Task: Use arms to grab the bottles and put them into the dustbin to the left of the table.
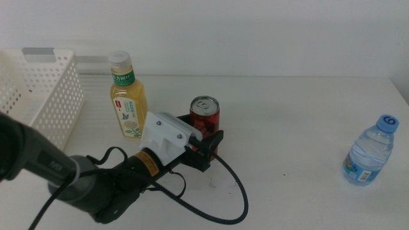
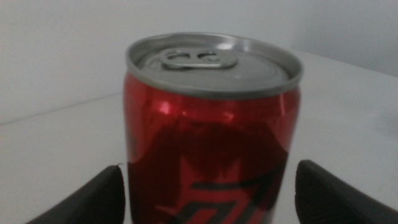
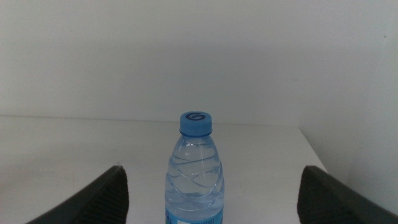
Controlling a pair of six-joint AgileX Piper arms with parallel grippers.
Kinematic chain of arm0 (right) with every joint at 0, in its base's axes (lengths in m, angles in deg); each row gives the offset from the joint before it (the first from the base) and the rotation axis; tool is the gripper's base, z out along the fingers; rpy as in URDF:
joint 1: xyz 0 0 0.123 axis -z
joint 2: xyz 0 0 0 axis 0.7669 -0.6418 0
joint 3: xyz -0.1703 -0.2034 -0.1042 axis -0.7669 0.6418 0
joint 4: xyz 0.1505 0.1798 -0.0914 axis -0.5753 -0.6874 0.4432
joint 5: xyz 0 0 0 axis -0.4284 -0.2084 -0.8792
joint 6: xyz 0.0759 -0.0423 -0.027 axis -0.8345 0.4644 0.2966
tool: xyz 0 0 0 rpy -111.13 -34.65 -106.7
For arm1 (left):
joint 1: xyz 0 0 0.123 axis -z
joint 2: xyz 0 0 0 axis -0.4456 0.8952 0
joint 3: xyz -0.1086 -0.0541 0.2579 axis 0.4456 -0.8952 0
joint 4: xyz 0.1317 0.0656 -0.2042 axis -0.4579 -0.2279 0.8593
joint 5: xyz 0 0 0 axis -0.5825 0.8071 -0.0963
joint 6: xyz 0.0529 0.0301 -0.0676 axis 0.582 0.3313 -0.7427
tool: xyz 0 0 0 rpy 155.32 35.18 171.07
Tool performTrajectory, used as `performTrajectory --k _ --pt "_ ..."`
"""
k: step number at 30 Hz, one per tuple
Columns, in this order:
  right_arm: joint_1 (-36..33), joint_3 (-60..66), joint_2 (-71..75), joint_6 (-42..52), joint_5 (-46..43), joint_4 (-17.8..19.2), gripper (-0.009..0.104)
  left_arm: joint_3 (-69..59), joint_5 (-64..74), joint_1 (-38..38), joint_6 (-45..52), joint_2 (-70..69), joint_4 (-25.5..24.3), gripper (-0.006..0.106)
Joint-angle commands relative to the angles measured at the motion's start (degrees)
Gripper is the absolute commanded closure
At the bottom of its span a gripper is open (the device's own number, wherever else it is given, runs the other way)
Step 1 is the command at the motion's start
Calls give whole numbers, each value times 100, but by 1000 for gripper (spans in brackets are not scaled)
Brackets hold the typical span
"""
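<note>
Left hand lined up on the red can

The left hand (image 1: pixel 206 148) is above the surface (image 1: pixel 287 115), jaws spread wide on either side of the red can (image 1: pixel 205 117), apparently ready to close. The can stands upright, unopened, glossy. Beyond stand the tea bottle (image 1: pixel 127 96) and dustbin (image 1: pixel 39 86); the right hand (image 3: pixel 211 199), likewise wide, faces the water bottle (image 1: pixel 370 151).

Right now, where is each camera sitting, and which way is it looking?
Middle view: sits high, looking forward and down over the table; shows the left arm with its end effector around the red can, beside the tea bottle and the dustbin.
Left wrist view: rides the left arm, facing the red can between its open jaws.
Right wrist view: rides the right arm, facing the water bottle, jaws open.
Shared: middle and right wrist both show the water bottle.
</note>
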Motion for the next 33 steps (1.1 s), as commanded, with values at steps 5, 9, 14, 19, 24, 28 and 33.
performTrajectory --k 5,9,14,19,24,28,33 --pt "-11 20 28 12 -14 56 2 423 113 34 -224 314 -87 7" --pt "-11 20 28 12 -14 56 2 572 140 34 -224 442 -26 7" --pt "-11 20 28 12 -14 56 2 799 208 34 -224 571 -23 7" --pt "-11 20 28 12 -14 56 2 1054 266 34 -288 767 -73 7" --pt "-11 20 28 12 -14 56 2 1102 343 34 -288 781 -77 13" --pt "-11 20 28 12 -14 56 2 1102 478 34 -314 781 -183 35" --pt "-11 20 28 12 -14 56 2 1083 386 34 -329 707 -325 62"
